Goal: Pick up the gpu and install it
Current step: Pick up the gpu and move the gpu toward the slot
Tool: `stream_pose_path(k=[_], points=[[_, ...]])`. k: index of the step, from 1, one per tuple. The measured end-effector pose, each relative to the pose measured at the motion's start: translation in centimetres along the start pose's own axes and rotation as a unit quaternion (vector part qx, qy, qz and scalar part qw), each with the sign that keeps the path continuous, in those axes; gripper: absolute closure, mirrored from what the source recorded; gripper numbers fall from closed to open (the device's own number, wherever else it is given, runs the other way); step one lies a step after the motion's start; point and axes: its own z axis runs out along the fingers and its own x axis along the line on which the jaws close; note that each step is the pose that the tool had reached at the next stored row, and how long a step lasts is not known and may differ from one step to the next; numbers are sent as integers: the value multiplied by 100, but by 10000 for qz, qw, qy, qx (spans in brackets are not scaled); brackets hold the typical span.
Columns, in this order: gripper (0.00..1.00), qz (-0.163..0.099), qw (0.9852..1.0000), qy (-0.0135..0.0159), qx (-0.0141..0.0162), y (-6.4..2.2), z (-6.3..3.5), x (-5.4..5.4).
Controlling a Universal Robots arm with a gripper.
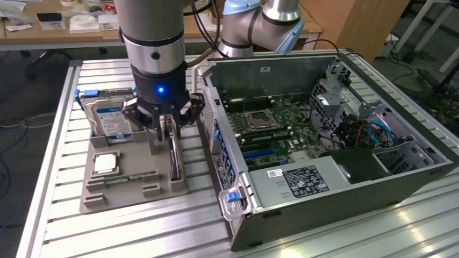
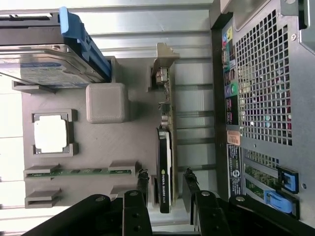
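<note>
The gpu (image 1: 174, 160) stands on edge in a slot of the grey holder tray (image 1: 136, 185), thin and dark, with its silver bracket at the far end. In the wrist view the gpu (image 2: 165, 167) shows its black face and green board edge. My gripper (image 1: 167, 122) hangs straight over it, open. The two black fingers (image 2: 142, 181) of the gripper (image 2: 166, 182) straddle the card, with a gap on each side. Nothing is held.
The same tray holds a silver hard drive (image 1: 111, 119) with a blue label, a square processor (image 1: 105, 163) and a green memory stick (image 1: 129, 177). The open computer case (image 1: 323, 145) lies at the exterior view's right, close beside the tray, its motherboard exposed.
</note>
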Motion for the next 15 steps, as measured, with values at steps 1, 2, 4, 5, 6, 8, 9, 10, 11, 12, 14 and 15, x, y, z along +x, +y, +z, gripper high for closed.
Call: stream_pose_path(k=[1,2,4,5,6,8,9,10,11,12,14,15], points=[[58,0,10000,0,0,-2,18,0],[58,0,10000,0,0,-3,36,1],[58,0,10000,0,0,-3,72,1],[58,0,10000,0,0,-4,90,2],[58,0,10000,0,0,-5,109,1],[58,1,10000,0,0,-5,144,-1],[58,1,10000,0,0,-5,162,-2],[58,1,10000,0,0,-5,180,-4],[58,0,10000,0,0,-5,198,-4],[58,-1,10000,0,0,-4,216,-4],[58,-1,10000,0,0,-1,254,-4],[58,0,10000,0,0,-1,270,-6]])
